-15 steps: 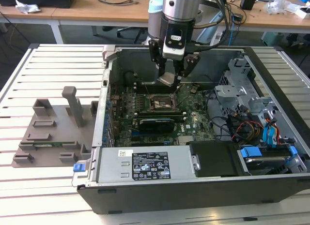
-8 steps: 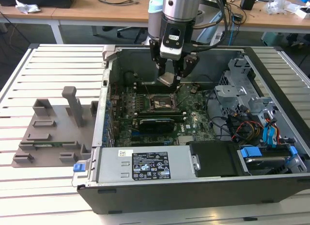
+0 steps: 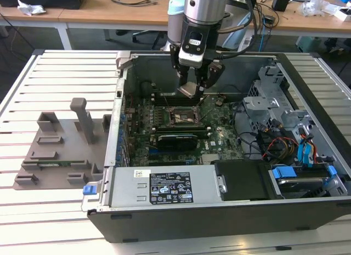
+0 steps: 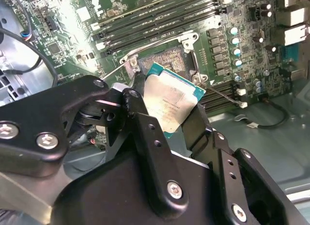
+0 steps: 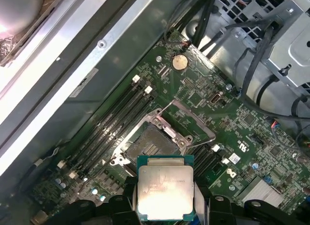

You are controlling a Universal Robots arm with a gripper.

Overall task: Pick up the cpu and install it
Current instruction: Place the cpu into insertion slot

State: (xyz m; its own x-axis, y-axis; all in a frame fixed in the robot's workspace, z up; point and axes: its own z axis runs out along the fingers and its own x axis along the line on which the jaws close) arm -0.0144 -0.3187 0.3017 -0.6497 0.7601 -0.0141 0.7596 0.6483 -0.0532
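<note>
While pincer (image 3: pixel 195 85) hangs inside open computer case (image 3: pixel 230 216), I see it clamped on cpu (image 5: pixel 165 188) by two opposite edges; chip held above open socket (image 5: pixel 151 143) on motherboard (image 5: pixel 242 123), apart from it, not seated. Risks, my judgement: any cant in grip lands corner first, bends socket pins; thin edge hold slips, chip drops onto board; raised socket lever (image 5: pixel 193 117) snags finger on descent.

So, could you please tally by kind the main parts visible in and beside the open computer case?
small square silvery-grey cpu chip, gripped in the black claw: 1
square black-and-metal socket frame, empty: 1
long black expansion card: 1
round silver coin battery: 1
grey plastic fixture tray: 1
Total: 5
</note>
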